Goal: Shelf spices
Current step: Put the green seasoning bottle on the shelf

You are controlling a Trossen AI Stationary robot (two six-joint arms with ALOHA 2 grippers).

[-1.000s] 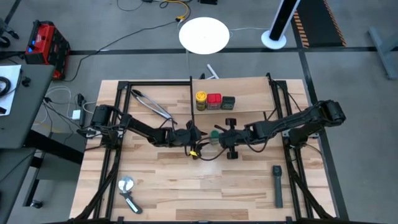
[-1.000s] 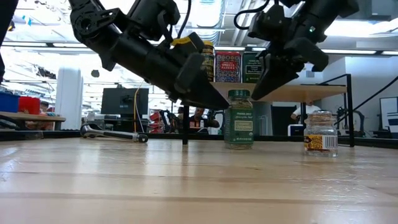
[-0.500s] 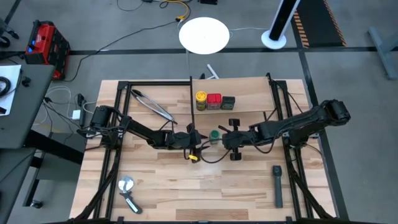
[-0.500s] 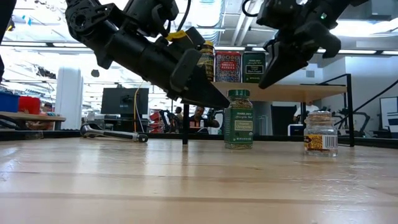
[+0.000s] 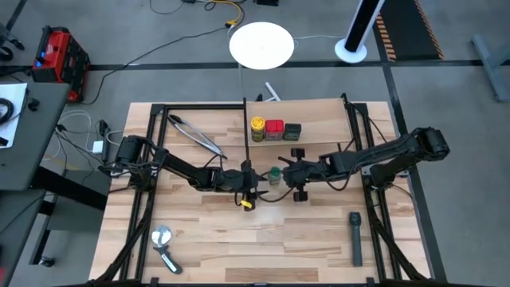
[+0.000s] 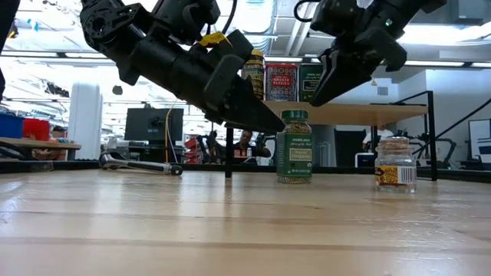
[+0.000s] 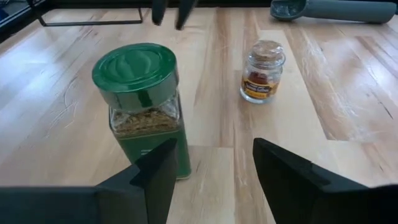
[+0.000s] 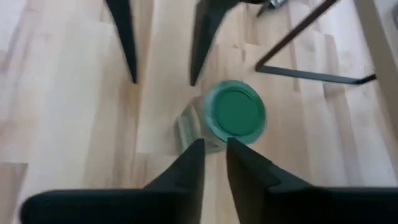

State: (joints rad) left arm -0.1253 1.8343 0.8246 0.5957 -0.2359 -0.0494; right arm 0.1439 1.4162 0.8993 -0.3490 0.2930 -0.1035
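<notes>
By the green-lidded jar (image 5: 274, 173), the left gripper (image 5: 253, 188), fingers spread and empty, stays nearly still at 9 o'clock while the right gripper (image 5: 287, 171), nearly closed, empty, hovers above to grasp.

Plain to see in the high view between the two arms: green-lidded glass jar (image 5: 274, 173) near the tabletop's middle. Labels on the yellow round jar (image 5: 257, 128), red square tin (image 5: 275, 129) and dark grey square tin (image 5: 292, 131) along the light-wood shelf (image 5: 319, 119) front edge too small to read. Yellow round jar mostly hidden in the low view behind the left gripper (image 6: 257, 115). Cut off at the left wrist view's edge: grey tool handle (image 7: 329, 9).
</notes>
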